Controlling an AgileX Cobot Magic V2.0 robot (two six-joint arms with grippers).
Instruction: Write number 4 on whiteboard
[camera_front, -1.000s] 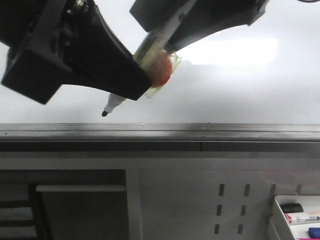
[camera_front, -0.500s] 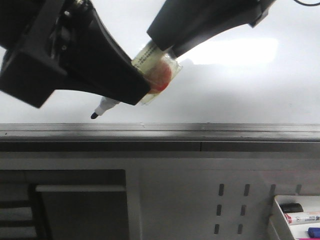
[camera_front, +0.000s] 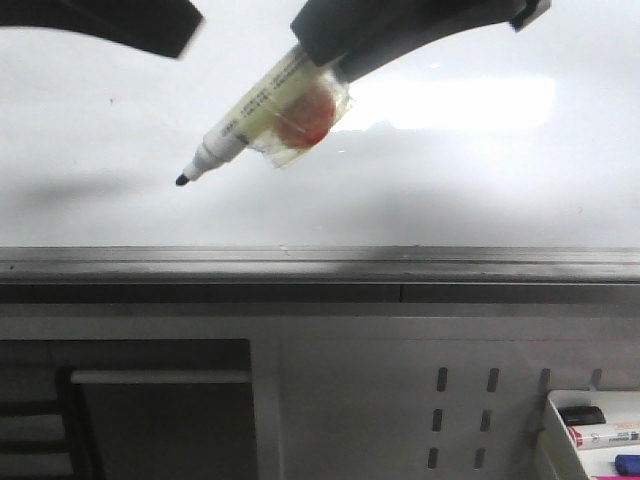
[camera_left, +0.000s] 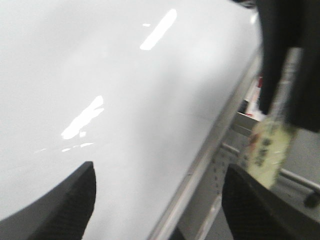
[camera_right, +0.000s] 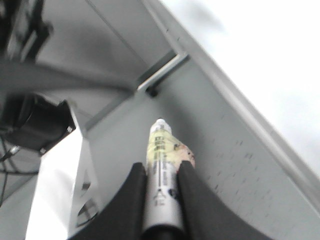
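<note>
My right gripper grips the marker mid-barrel; it looks light, stiff and slick, so I'd hold firmly. My left gripper hangs spread, empty. Beyond, the whiteboard is unmarked, the marker's tip toward eight o'clock.

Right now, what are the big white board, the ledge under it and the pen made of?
The whiteboard looks like smooth glossy coated board, because a bright light glare shines off it. The ledge looks like dull grey brushed metal. The marker looks like plastic, pale with printed writing and a dark felt-like tip; the right gripper holds it.
</note>
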